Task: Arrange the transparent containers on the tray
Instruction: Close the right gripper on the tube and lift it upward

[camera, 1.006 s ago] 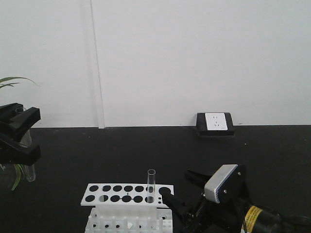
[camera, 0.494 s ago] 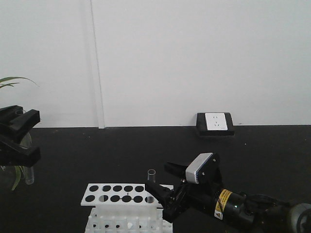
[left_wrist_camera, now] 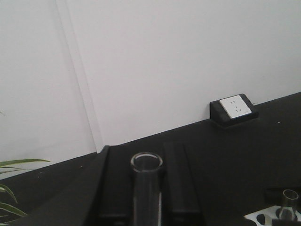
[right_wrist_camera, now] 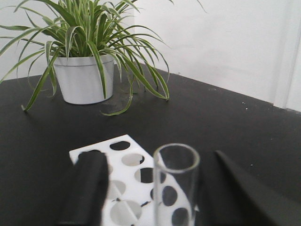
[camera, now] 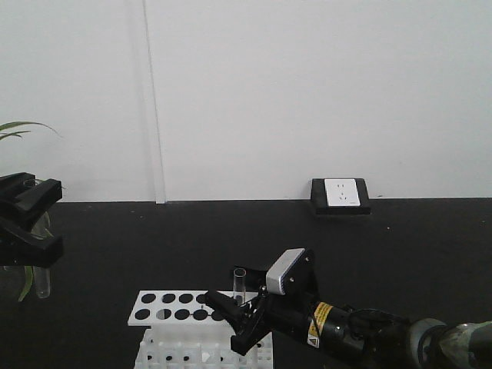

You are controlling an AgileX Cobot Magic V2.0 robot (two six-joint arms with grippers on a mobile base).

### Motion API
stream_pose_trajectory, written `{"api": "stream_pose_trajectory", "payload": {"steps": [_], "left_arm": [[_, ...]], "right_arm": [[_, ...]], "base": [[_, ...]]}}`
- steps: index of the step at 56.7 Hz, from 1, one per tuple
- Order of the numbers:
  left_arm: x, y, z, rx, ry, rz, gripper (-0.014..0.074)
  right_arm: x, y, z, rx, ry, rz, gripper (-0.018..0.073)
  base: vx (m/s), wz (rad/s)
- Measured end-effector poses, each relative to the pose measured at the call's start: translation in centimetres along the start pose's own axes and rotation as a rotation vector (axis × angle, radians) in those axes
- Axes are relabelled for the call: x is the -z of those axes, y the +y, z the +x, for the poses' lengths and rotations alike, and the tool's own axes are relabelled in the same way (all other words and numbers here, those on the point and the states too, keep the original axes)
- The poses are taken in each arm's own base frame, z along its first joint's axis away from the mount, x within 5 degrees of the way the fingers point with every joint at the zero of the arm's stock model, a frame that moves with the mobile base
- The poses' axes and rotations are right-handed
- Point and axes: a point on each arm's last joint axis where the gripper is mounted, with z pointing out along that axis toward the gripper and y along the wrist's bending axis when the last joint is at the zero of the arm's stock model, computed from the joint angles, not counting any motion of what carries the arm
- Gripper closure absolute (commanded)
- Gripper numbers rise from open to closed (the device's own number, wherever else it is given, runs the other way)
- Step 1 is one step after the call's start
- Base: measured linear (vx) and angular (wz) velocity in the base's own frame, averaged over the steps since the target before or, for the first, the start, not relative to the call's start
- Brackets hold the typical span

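A white plastic rack with round holes stands at the near edge of the black table. One long clear glass test tube stands upright in a hole at the rack's right end, its open rim well above the top plate. The right end effector reaches in from the right of the rack with its black fingers spread to either side of this tube. The right wrist view shows a clear gap between the glass and one finger, so the tube is not gripped.

Well to the left of the rack and off it, the left end effector is clenched on a second clear glass test tube. That tube hangs upright with its round bottom below the fingers and above the table.

A green spider plant in a white pot sits beyond the rack's left side. A white wall socket in a black frame is at the back edge of the table, beyond the rack's right side.
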Motion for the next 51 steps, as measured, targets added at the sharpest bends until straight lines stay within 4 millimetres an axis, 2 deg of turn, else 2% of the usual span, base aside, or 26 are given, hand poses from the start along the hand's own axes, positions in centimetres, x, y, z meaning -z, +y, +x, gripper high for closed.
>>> {"api": "stream_pose_trajectory", "payload": {"steps": [7, 19, 25, 33, 39, 51], "left_arm": [[0.0, 0.0, 0.2, 0.0, 0.015, -0.005, 0.0597], [0.0, 0.1, 0.2, 0.0, 0.02, -0.007, 0.0597], [0.0, 0.1, 0.2, 0.0, 0.02, -0.007, 0.0597], [0.0, 0.1, 0.3, 0.0, 0.027, -0.01, 0.0597], [0.0, 0.1, 0.4, 0.0, 0.04, -0.015, 0.0597], [0.1, 0.5, 1.3, 0.007, 0.146, -0.055, 0.0597]], "right_arm": [[0.0, -0.3, -0.2, -0.02, -0.019, 0.034, 0.0566], [0.1, -0.5, -0.4, -0.031, -0.025, 0.049, 0.0573], [0.2, -0.3, -1.8, -0.015, -0.045, 0.051, 0.0572], [0.9, 0.1, -5.3, 0.027, -0.071, 0.078, 0.0572], [1.9, 0.6, -8.9, 0.032, -0.099, 0.106, 0.0572], [5.7, 2.8, -16.7, 0.094, -0.081, 0.207, 0.0572]], "base": [[0.0, 0.0], [0.0, 0.0], [0.0, 0.0], [0.0, 0.0], [0.0, 0.0], [0.0, 0.0]]}}
